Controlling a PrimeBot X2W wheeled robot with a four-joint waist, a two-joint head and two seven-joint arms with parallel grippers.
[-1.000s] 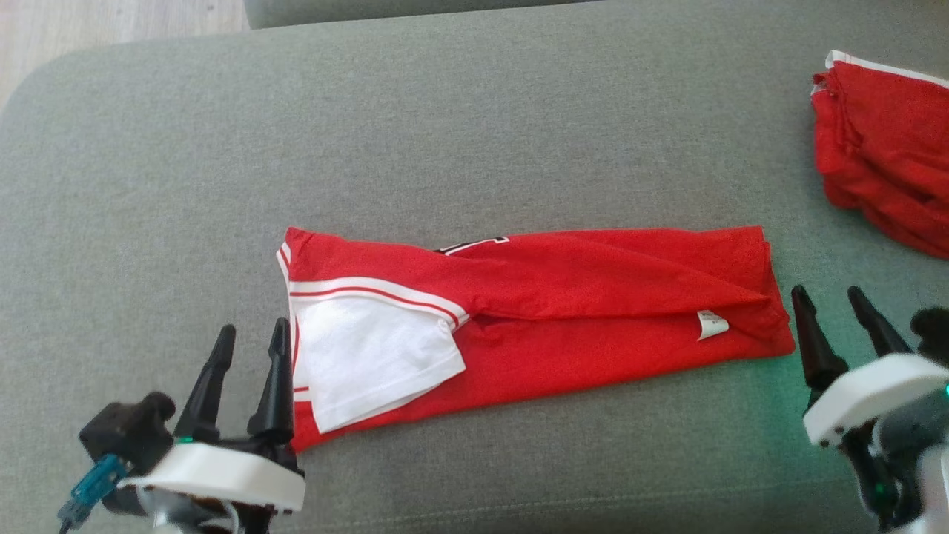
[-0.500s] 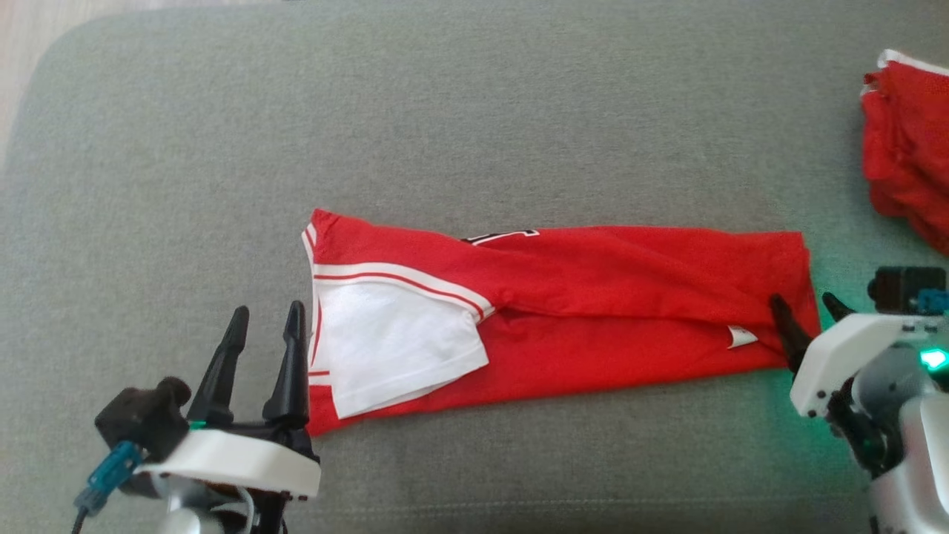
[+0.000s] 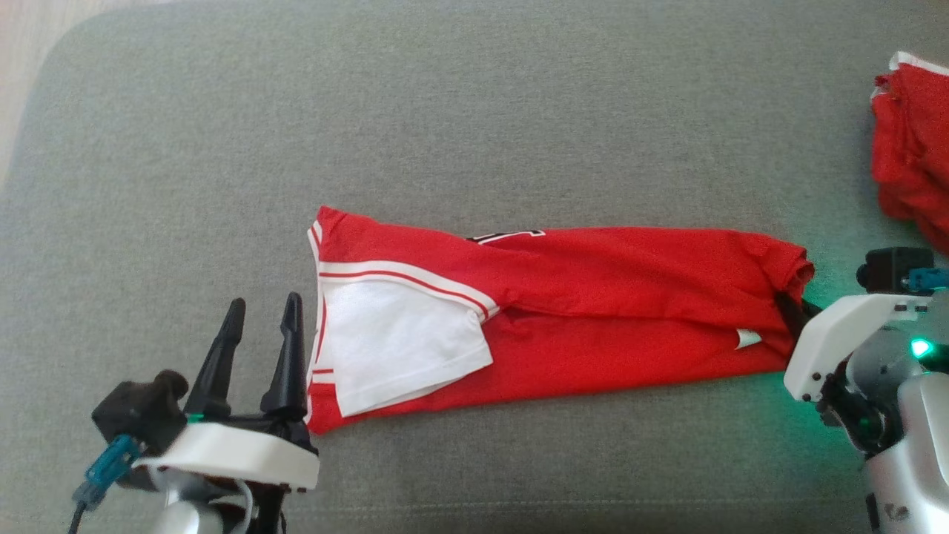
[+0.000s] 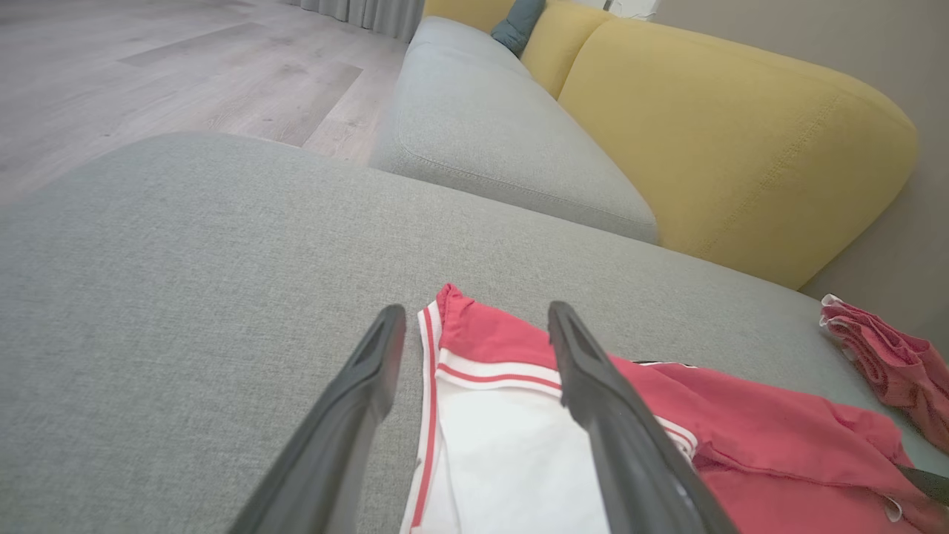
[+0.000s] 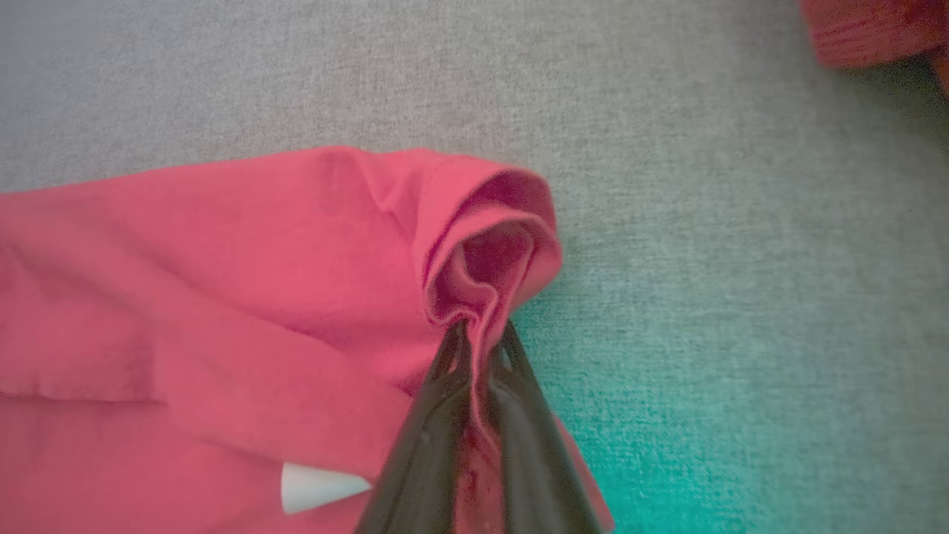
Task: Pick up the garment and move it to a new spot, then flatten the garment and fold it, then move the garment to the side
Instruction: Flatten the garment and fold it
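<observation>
Since half a second ago, the right gripper (image 3: 795,308) has gone from spread fingers to a pinch, and the red jersey's (image 3: 593,297) right end, flat before, has curled up into a bunched fold.

At the left, the left gripper (image 3: 265,298) hovers low over the grey sofa cushion (image 3: 445,111) with its fingers well apart. In its wrist view the jersey's (image 4: 778,437) striped left edge lies between them. They do not touch the cloth.

The jersey lies folded into a long band across the middle of the cushion. Its white sleeve (image 3: 400,345) lies on top at the left end, and a small white label (image 3: 747,339) shows near the right end.

In the right wrist view, the right gripper (image 5: 482,330) is clamped on the puckered hem of the jersey (image 5: 222,259), with red cloth squeezed between the two dark fingers.

Farther right, well apart, a second heap of red cloth (image 3: 916,148) sits at the cushion's edge.
</observation>
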